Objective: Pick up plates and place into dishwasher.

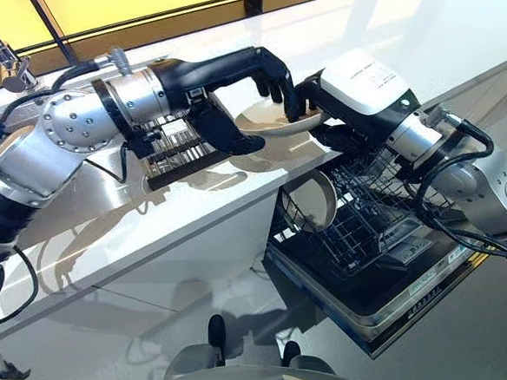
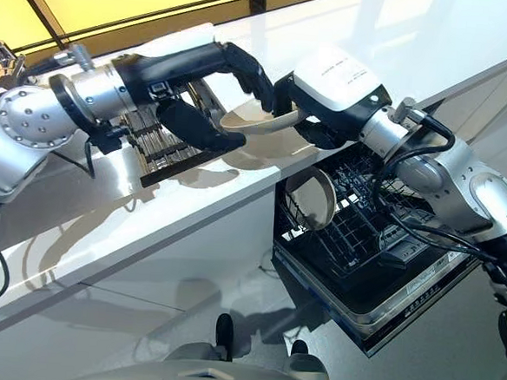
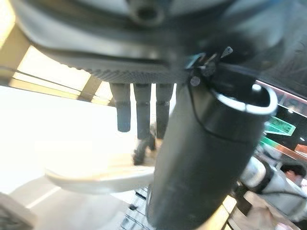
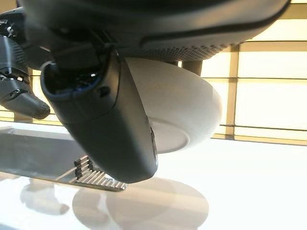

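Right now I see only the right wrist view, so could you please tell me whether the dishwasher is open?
Observer: Yes. The dishwasher door is down and its rack is pulled out below the counter edge.
Operator: Thank you. Is anything loaded?
Observer: A second plate stands upright at the rack's left end.
Operator: Who holds the plate?
Observer: The right hand. The left hand has let go of the plate, the right hand pinches it from the right.
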Controlling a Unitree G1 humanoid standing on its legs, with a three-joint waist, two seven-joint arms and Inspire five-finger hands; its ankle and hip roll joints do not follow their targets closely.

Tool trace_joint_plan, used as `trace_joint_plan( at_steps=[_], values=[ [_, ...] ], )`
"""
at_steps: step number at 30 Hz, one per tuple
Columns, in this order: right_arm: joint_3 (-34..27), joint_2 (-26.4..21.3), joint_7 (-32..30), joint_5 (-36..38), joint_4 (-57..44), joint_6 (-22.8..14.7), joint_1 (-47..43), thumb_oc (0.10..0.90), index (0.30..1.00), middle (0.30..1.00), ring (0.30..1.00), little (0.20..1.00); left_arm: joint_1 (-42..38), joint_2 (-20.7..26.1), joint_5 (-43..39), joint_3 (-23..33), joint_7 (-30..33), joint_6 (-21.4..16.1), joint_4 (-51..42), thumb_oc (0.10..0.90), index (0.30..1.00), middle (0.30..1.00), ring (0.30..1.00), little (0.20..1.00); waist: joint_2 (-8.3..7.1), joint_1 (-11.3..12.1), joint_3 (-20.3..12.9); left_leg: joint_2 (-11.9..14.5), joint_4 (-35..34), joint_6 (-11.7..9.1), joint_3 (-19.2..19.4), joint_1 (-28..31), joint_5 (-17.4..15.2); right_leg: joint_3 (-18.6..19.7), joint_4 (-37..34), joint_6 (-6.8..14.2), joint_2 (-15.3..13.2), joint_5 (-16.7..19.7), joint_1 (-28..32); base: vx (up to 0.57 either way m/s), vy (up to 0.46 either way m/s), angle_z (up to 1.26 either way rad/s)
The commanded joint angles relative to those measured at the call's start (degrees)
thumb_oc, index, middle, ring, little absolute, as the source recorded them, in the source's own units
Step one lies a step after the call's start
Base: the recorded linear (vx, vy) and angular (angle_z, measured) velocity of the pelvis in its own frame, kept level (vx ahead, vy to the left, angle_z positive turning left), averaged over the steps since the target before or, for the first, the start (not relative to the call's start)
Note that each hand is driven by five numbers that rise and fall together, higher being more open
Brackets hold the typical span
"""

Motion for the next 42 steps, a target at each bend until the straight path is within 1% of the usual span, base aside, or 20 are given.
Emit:
trace_joint_plan(
  at_steps=[1,3,8,11,13,16,18,20,22,25,27,28,31,34,35,37,38,39,41,42],
  values=[
    [-8.91,-2.90,-8.68,0.32,0.09,-1.36,0.72,0.100,0.300,0.300,0.300,0.200,2.43,2.84,-2.48,9.57,5.94,-4.85,6.95,0.800,0.900,0.900,0.900,0.900,-0.99,1.66,-6.62,-1.82,0.11,-1.73,-0.37,6.39,-9.55,-1.64,0.22,2.58,1.42,3.24,-2.13,-0.05,0.017,0.00],
    [-11.22,-3.14,-9.83,-0.87,0.30,-1.96,3.34,0.100,0.300,0.300,0.300,0.200,4.95,3.04,-2.99,12.03,6.78,-6.02,7.84,0.800,0.900,0.900,0.900,0.900,-0.93,1.58,-6.52,-1.81,0.11,-1.67,-0.26,6.40,-9.58,-1.66,0.22,2.54,1.39,3.21,-2.09,-0.02,0.008,0.00],
    [-15.19,-3.37,-11.29,-2.70,0.42,-2.26,7.83,0.100,0.300,0.300,0.300,0.200,10.18,2.63,-2.78,16.31,8.48,-6.93,8.19,0.800,0.900,0.900,0.900,0.900,-0.85,1.51,-6.62,-1.74,0.11,-1.73,-0.40,6.63,-10.15,-1.49,0.23,2.60,1.41,2.66,-1.93,0.01,0.011,0.00],
    [-18.84,-4.27,-12.67,-3.29,0.08,-2.00,11.36,0.100,0.300,0.300,0.300,0.200,13.33,2.33,-2.44,19.06,11.25,-9.41,7.48,0.800,0.900,0.900,0.900,0.900,-1.01,1.19,-6.67,-1.68,0.11,-1.68,-0.17,6.58,-10.19,-1.47,0.23,2.67,1.36,2.63,-1.96,0.00,0.000,0.00],
    [-22.24,-4.22,-14.30,-3.52,-0.08,-1.61,14.44,0.100,0.300,0.300,0.300,0.200,15.99,1.22,-4.60,21.78,12.36,-11.16,5.89,0.800,0.900,0.900,0.900,0.900,-1.20,1.03,-6.65,-1.66,0.11,-1.63,0.03,6.22,-9.59,-1.37,0.22,2.51,1.35,3.12,-2.29,0.00,0.000,0.00],
    [-27.69,-2.73,-17.31,-4.16,0.40,-1.03,20.11,0.100,0.300,0.300,0.300,0.200,20.87,-2.65,-9.97,25.49,11.26,-12.23,1.56,0.800,0.900,0.900,0.900,0.900,-1.41,0.89,-6.55,-1.61,0.11,-1.52,-0.08,6.04,-9.61,-1.18,0.32,2.37,1.37,3.19,-2.59,0.00,0.000,0.00],
    [-31.41,-0.33,-20.29,-5.22,1.41,0.44,24.05,0.100,0.300,0.300,0.300,0.200,24.71,-8.09,-11.71,27.22,10.07,-13.71,-2.51,0.800,0.900,0.900,0.900,0.900,-1.65,0.89,-6.25,-1.66,0.11,-1.40,-0.15,6.15,-9.79,-1.11,0.35,2.26,1.40,3.22,-2.58,0.00,0.000,0.00],
    [-33.98,0.97,-21.73,-5.24,1.46,1.28,26.85,0.100,0.300,0.300,0.300,0.200,27.16,-10.81,-12.72,27.83,9.34,-13.76,-4.85,0.800,0.900,0.900,0.900,0.900,-1.79,0.75,-6.25,-1.69,0.11,-1.32,-0.19,6.24,-9.90,-0.93,0.30,2.29,1.44,3.26,-2.55,0.00,0.000,0.00],
    [-35.98,1.71,-22.11,-4.94,1.30,2.16,29.01,0.100,0.300,0.300,0.300,0.200,28.65,-12.80,-18.44,27.87,6.78,-12.16,-5.73,0.800,0.900,0.900,0.900,0.900,-1.96,0.60,-6.29,-1.68,0.11,-1.26,-0.12,6.32,-9.91,-0.75,0.32,2.33,1.48,3.33,-2.59,0.00,0.000,0.00],
    [-37.72,2.96,-22.63,-5.37,1.46,3.43,31.34,0.100,0.300,0.300,0.300,0.200,30.50,-16.67,-25.60,26.19,-0.71,-10.35,-7.46,0.800,0.900,0.900,0.900,0.900,-1.98,0.42,-6.14,-1.58,0.11,-1.14,0.11,6.33,-9.84,-0.49,0.41,2.31,1.55,3.49,-2.80,0.00,-0.006,-0.04],
    [-38.82,3.90,-22.77,-5.42,1.77,4.95,32.88,0.100,0.300,0.300,0.300,0.200,31.45,-19.41,-29.99,24.32,-9.24,-9.18,-9.71,0.800,0.900,0.900,0.900,0.900,-2.01,0.20,-6.00,-1.51,0.11,-1.04,0.34,6.28,-9.77,-0.29,0.48,2.28,1.56,3.66,-2.98,0.00,-0.005,-0.07],
    [-39.27,4.16,-22.70,-5.40,2.14,5.72,33.38,0.100,0.300,0.300,0.300,0.200,31.64,-19.78,-32.69,23.87,-12.05,-8.58,-10.63,0.800,0.900,0.900,0.900,0.900,-2.02,0.11,-5.95,-1.47,0.11,-1.02,0.45,6.27,-9.76,-0.16,0.48,2.30,1.56,3.80,-3.05,0.00,-0.002,-0.06],
    [-38.92,5.22,-23.52,-4.26,5.17,7.24,33.58,0.100,0.300,0.300,0.300,0.200,31.01,-22.80,-45.68,21.84,-19.58,-4.22,-12.00,0.800,0.900,0.900,0.900,0.900,-2.01,-0.27,-5.86,-1.36,0.11,-1.01,0.85,6.30,-9.77,0.25,0.49,2.25,1.55,4.06,-3.23,0.00,0.006,-0.05],
    [-36.62,5.86,-23.41,-2.90,6.54,9.67,32.74,0.100,0.300,0.300,0.300,0.200,29.90,-25.98,-54.03,18.82,-23.78,1.62,-12.41,0.800,0.900,0.900,0.900,0.900,-2.01,-0.69,-5.68,-1.22,0.11,-1.03,1.32,6.37,-9.80,0.76,0.47,2.17,1.57,4.23,-3.35,0.00,0.002,-0.01],
    [-35.11,6.71,-23.26,-2.07,7.77,9.72,32.09,0.100,0.300,0.300,0.300,0.200,29.77,-29.36,-57.39,16.47,-25.98,6.02,-12.58,0.800,0.900,0.900,0.900,0.900,-2.02,-1.05,-5.52,-1.09,0.11,-1.01,1.63,6.44,-9.83,1.21,0.50,2.09,1.59,4.35,-3.49,0.00,0.000,0.00],
    [-34.06,6.95,-22.49,-0.21,8.21,10.04,31.47,0.100,0.300,0.300,0.300,0.200,29.82,-31.46,-61.72,14.51,-27.13,10.57,-12.62,0.800,0.900,0.900,0.900,0.900,-2.00,-1.31,-5.38,-1.02,0.11,-0.94,1.86,6.44,-9.87,1.65,0.53,1.93,1.69,4.45,-3.64,0.00,0.000,-0.05],
    [-32.00,7.50,-22.05,0.89,9.34,10.41,29.90,0.100,0.300,0.300,0.300,0.200,29.77,-34.61,-61.45,11.44,-29.26,13.62,-11.07,0.800,0.900,0.900,0.900,0.900,-2.05,-1.63,-5.18,-0.90,0.11,-0.89,2.28,6.49,-9.96,1.99,0.62,1.83,1.68,4.46,-3.83,0.00,-0.003,-0.07],
    [-31.13,7.62,-21.58,1.63,9.79,10.40,29.14,0.100,0.300,0.300,0.300,0.200,29.89,-35.64,-62.25,10.24,-29.81,16.37,-10.73,0.800,0.900,0.900,0.900,0.900,-2.03,-1.77,-5.06,-0.85,0.11,-0.87,2.46,6.51,-10.02,2.15,0.64,1.76,1.70,4.47,-3.90,0.00,-0.005,-0.10],
    [-29.27,7.53,-20.39,3.22,11.13,10.24,27.47,0.100,0.300,0.300,0.300,0.200,30.97,-37.71,-61.57,6.99,-29.06,17.76,-9.57,0.800,0.900,0.900,0.900,0.900,-1.96,-2.09,-4.91,-0.75,0.11,-0.81,2.90,6.42,-10.10,2.65,0.63,1.65,1.71,4.60,-4.20,0.01,-0.006,-0.14],
    [-28.86,7.58,-19.89,3.58,11.48,10.05,27.15,0.100,0.300,0.300,0.300,0.200,31.86,-38.26,-60.76,6.94,-28.83,18.45,-8.87,0.800,0.900,0.900,0.900,0.900,-1.94,-2.11,-4.84,-0.74,0.11,-0.77,3.04,6.37,-10.14,2.82,0.60,1.61,1.70,4.58,-4.30,0.01,-0.001,-0.14]
  ],
)
